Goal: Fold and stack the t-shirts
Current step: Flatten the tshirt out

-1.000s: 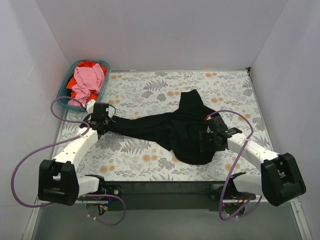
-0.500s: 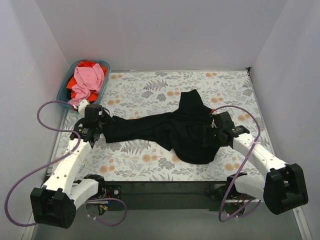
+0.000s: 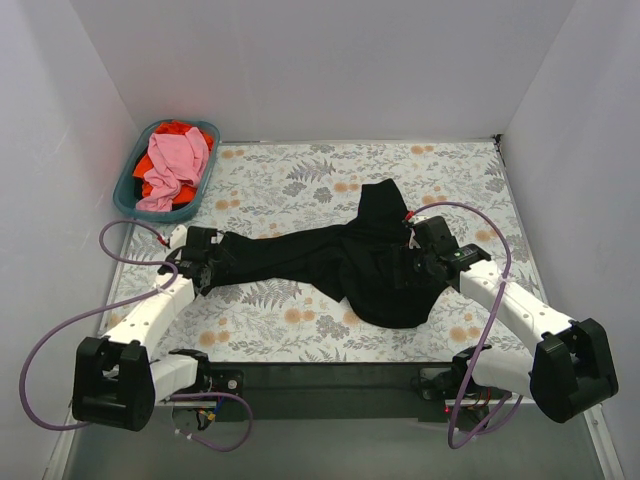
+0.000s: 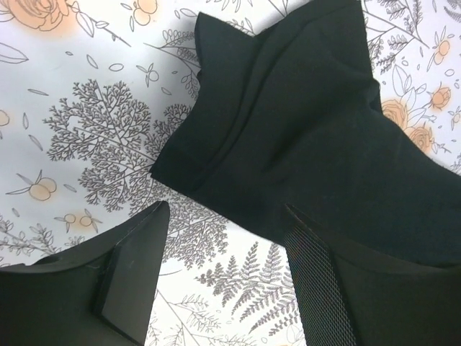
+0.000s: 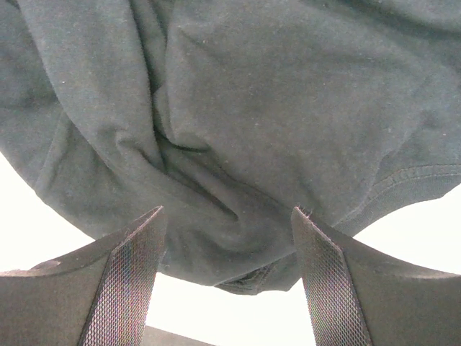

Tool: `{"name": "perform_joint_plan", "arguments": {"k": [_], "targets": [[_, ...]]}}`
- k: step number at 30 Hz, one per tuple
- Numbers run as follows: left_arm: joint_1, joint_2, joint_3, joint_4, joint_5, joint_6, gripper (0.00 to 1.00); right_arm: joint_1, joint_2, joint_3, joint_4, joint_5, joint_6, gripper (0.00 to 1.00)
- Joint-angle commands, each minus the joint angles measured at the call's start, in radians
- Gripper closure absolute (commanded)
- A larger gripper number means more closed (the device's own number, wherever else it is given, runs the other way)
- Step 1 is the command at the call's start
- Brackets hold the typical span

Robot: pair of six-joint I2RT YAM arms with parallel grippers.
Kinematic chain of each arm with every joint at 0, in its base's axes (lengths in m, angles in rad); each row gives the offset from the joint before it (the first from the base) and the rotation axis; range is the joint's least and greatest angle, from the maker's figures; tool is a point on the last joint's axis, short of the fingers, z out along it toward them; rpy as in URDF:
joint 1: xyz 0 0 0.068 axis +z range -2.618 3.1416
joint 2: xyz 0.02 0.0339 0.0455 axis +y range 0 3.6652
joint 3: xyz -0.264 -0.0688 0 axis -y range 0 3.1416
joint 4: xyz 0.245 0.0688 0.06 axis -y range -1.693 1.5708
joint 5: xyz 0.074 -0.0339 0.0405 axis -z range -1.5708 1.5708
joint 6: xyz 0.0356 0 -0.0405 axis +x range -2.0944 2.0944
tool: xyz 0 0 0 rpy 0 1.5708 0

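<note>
A black t-shirt [image 3: 350, 260] lies crumpled across the middle of the floral table, one end stretched out to the left. My left gripper [image 3: 207, 262] sits at that left end, open, its jaws straddling bare table just short of the black cloth's edge [image 4: 288, 137]. My right gripper [image 3: 412, 268] hovers over the shirt's bunched right side, open, with a rumpled hem [image 5: 245, 216] lying between and below its fingers, nothing pinched. A pink t-shirt [image 3: 175, 165] and an orange-red one [image 3: 176, 129] are piled in the teal basket [image 3: 126, 186] at the back left.
White walls close in the table on the left, back and right. The basket stands in the back left corner. Purple cables loop from both arm bases, the left one [image 3: 60, 325] trailing over the table's left edge.
My left gripper has let go of the shirt's left end and opened; the arm swung out left, then came back to the cloth's edge. The right gripper crept up and left over the shirt.
</note>
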Motion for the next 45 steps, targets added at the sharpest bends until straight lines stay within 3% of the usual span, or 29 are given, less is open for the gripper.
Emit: {"name": "perform_joint_plan", "arguments": {"k": [1,11,23,29,33,40,45], "targets": [[0.001,0.011,-0.015,0.059,-0.003,-0.04,0.37,0.005,-0.011,0.001,0.017,-0.02,-0.011,0.23],[0.001,0.056,-0.037,0.159,0.029,-0.075,0.38,0.005,-0.025,-0.022,0.035,-0.019,-0.019,0.23],[0.001,-0.043,-0.044,0.18,0.006,-0.094,0.56,0.005,-0.046,-0.034,0.036,-0.013,-0.016,0.23],[0.001,-0.018,-0.043,0.182,0.008,-0.092,0.75,0.006,-0.037,-0.036,0.046,-0.013,-0.016,0.23],[0.001,-0.029,-0.028,0.176,-0.009,-0.066,1.0,0.006,-0.003,-0.007,0.061,0.018,-0.014,0.23],[0.001,-0.084,0.041,0.09,-0.095,0.012,1.0,-0.028,0.13,0.166,0.105,0.154,-0.002,0.24],[0.001,-0.116,0.051,0.099,-0.123,0.066,1.0,-0.135,0.292,0.318,0.168,0.115,-0.01,0.26]]}}
